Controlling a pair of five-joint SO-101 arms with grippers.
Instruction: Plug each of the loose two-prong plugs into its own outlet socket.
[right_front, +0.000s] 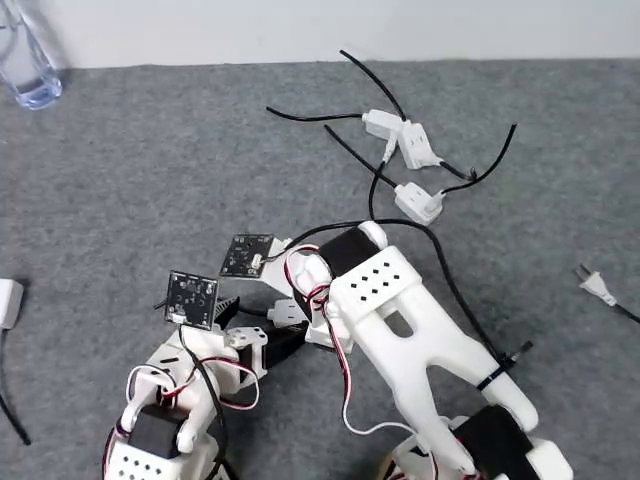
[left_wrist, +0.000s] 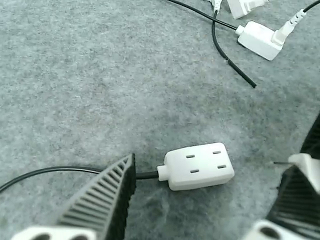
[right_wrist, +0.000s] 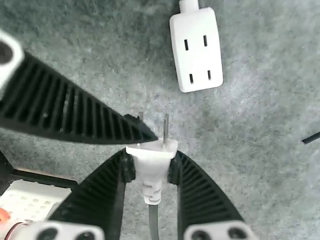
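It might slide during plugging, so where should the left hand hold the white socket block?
Probably grip the white rectangular plastic socket block across its long side walls, from above; it lies flat, slots up, so the face stays free.

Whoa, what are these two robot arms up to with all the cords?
The right gripper is shut on a white two-prong plug, prongs aimed at an empty white outlet socket on the grey carpet, not yet in. The left gripper hangs open over that socket. Farther off, a second socket and a third socket already have plugs in, and one loose plug lies apart.
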